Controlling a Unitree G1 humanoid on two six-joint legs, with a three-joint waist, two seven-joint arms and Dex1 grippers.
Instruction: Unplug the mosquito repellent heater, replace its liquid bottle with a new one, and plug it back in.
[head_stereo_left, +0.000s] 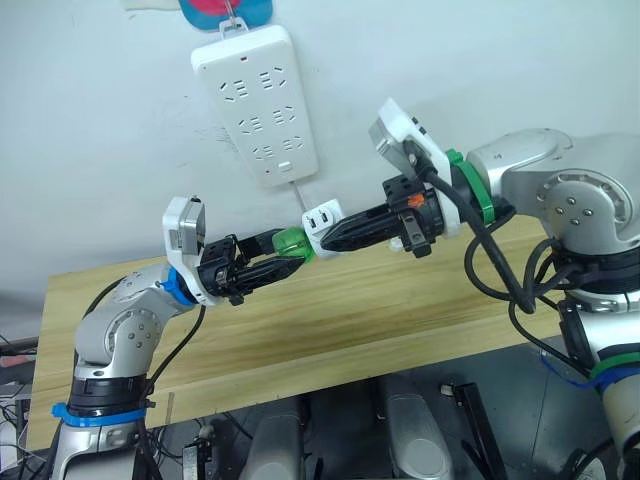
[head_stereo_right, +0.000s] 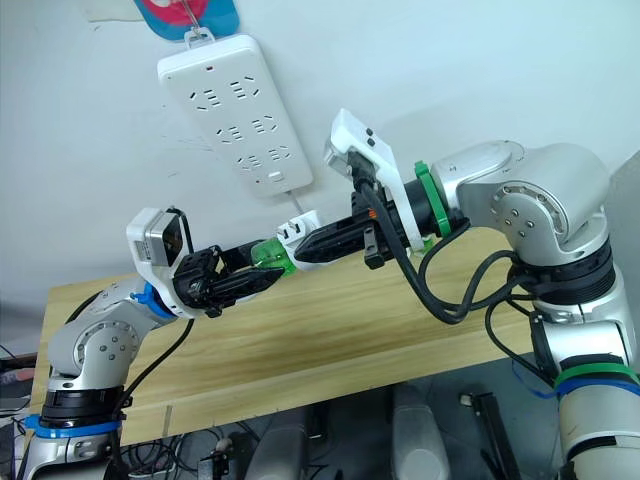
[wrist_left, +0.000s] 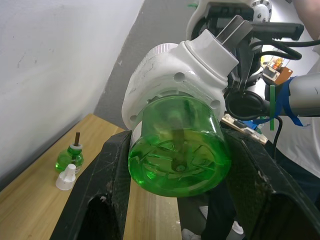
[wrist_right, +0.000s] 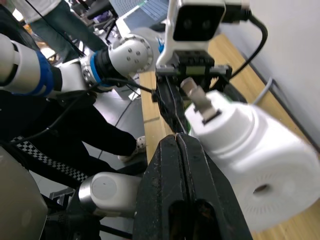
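The white mosquito repellent heater (head_stereo_left: 323, 220) hangs in mid-air above the table, its two prongs (wrist_left: 229, 30) pointing up and away from the power strip. A green liquid bottle (wrist_left: 176, 150) sits in its underside. My left gripper (head_stereo_left: 283, 253) is shut on that bottle, one finger (wrist_left: 107, 190) on each side. My right gripper (head_stereo_left: 335, 236) meets the heater from the other side, its fingers (wrist_right: 172, 170) pressed close together at the near side of the heater's body (wrist_right: 260, 155). The exact pinch point is hidden. A second green bottle (wrist_left: 69, 157) with a bare wick stands on the table beside a white cap (wrist_left: 65, 178).
The long white power strip (head_stereo_left: 258, 105) hangs on the wall above and behind the grippers, all sockets free. The wooden table (head_stereo_left: 360, 325) runs below both arms. A person's legs (wrist_right: 95, 132) stand by the table's near side.
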